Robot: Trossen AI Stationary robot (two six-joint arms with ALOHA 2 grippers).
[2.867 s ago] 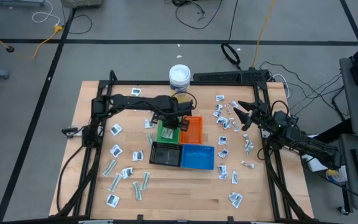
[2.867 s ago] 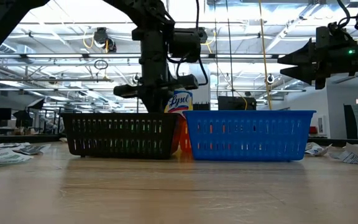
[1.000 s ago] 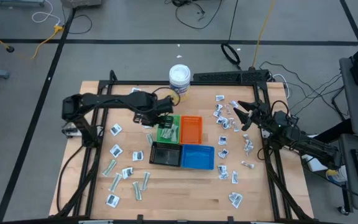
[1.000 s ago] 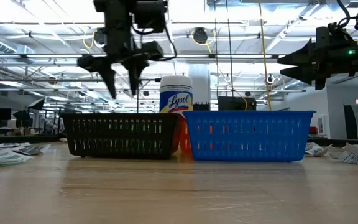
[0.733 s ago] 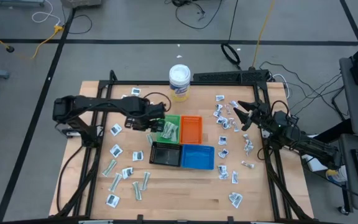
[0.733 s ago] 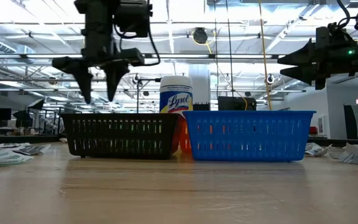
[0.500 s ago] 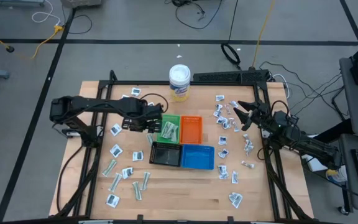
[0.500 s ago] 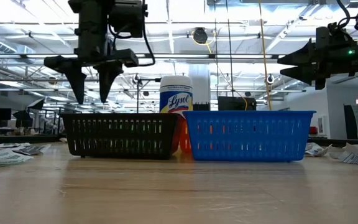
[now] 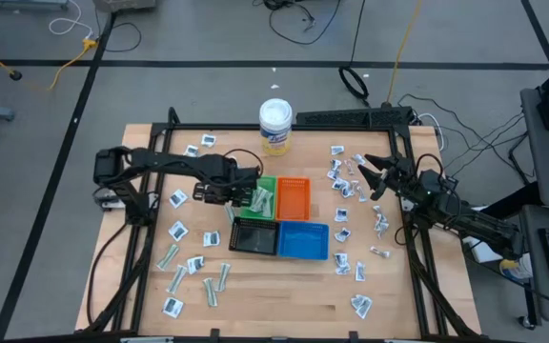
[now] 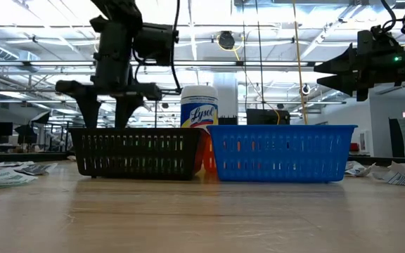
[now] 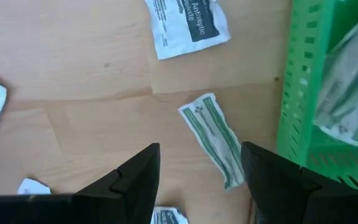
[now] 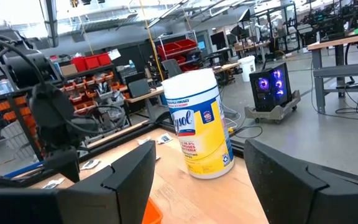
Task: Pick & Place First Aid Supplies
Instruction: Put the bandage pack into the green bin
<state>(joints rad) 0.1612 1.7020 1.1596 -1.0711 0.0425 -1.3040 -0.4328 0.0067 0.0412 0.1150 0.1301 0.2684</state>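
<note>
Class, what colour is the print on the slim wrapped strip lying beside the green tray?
Green, on the strip; left wrist view shows it best.

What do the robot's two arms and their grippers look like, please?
Both arms are matte black, built of slim jointed links with black cables looped along them. The left gripper ends in two tapered black fingers under a boxy black wrist block. The right gripper has the same pointed black fingers; a small green light glows on its wrist.

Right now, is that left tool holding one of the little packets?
No. The left tool is open and empty, above a green-striped strip lying on the table beside the green tray.
</note>
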